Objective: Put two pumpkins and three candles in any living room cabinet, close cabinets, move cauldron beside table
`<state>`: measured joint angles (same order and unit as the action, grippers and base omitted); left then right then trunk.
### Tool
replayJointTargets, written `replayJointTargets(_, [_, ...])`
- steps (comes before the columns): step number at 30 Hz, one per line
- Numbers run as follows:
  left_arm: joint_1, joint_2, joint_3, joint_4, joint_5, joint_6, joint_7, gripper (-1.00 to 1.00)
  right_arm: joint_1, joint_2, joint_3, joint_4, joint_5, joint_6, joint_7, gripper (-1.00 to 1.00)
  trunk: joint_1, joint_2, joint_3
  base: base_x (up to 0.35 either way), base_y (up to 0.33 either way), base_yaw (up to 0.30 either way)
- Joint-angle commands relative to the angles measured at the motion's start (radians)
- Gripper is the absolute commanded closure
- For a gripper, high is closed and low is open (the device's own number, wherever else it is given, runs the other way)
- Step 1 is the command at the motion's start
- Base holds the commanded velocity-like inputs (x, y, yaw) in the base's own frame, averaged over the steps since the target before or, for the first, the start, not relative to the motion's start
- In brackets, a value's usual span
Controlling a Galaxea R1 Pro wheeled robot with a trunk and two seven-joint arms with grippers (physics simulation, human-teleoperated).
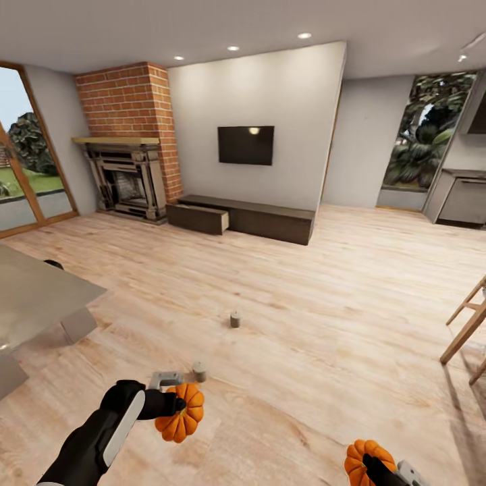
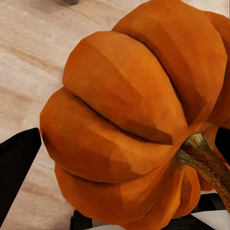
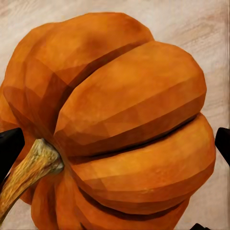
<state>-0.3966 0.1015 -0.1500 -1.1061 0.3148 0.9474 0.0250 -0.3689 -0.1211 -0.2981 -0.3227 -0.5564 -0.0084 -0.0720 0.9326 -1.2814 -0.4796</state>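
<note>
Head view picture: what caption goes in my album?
Each claw, left and right, carries a pumpkin; two candles wait on the floor.

Home living room: red brick fireplace (image 1: 128, 142), wall-mounted black flat television (image 1: 246, 144), long low dark brown wood cabinet (image 1: 243, 218), pale plank floor (image 1: 324, 304).

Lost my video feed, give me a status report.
Left hand shut on left pumpkin; right hand shut on right pumpkin. Cabinet far ahead. Two candles on floor between.
</note>
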Motion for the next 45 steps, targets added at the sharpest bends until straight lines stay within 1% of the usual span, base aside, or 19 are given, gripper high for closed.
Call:
replayJointTargets(1, [-0.001, 0.001, -0.002, -0.001, 0.006, 0.004, 0.003, 1.0, -0.001, 0.0, 0.003, -0.002, -0.01, -0.001, -0.005, 1.0, 0.0, -0.001, -0.001, 0.242, -0.211, -0.182])
replayJointTargets(10, [-0.001, 0.001, -0.002, -0.001, 0.006, 0.004, 0.003, 1.0, -0.001, 0.0, 0.001, -0.002, -0.012, 0.0, -0.003, 1.0, 0.0, -0.001, -0.002, 0.242, -0.208, -0.037])
replayJointTargets(15, [-0.001, 0.001, -0.001, -0.001, 0.006, 0.004, 0.002, 1.0, -0.001, 0.0, 0.003, -0.003, -0.012, 0.001, 0.033, 1.0, 0.0, -0.001, -0.005, 0.25, -0.139, -0.055])
replayJointTargets(18, [-0.001, 0.001, -0.001, -0.001, 0.006, 0.004, 0.003, 1.0, -0.001, 0.0, 0.004, -0.003, -0.011, 0.0, 0.043, 1.0, 0.0, -0.001, -0.006, 0.287, -0.022, -0.017])
replayJointTargets(41, [-0.001, 0.001, -0.002, -0.001, 0.007, 0.004, 0.002, 1.0, -0.001, 0.0, -0.003, -0.002, -0.015, 0.0, 0.044, 1.0, 0.0, -0.001, -0.006, 0.297, -0.001, -0.001])
replayJointTargets(45, [-0.001, 0.001, -0.002, -0.001, 0.006, 0.004, 0.003, 1.0, -0.001, 0.0, -0.004, -0.001, -0.016, 0.001, 0.044, 1.0, 0.0, -0.001, -0.008, 0.297, 0.0, -0.097])
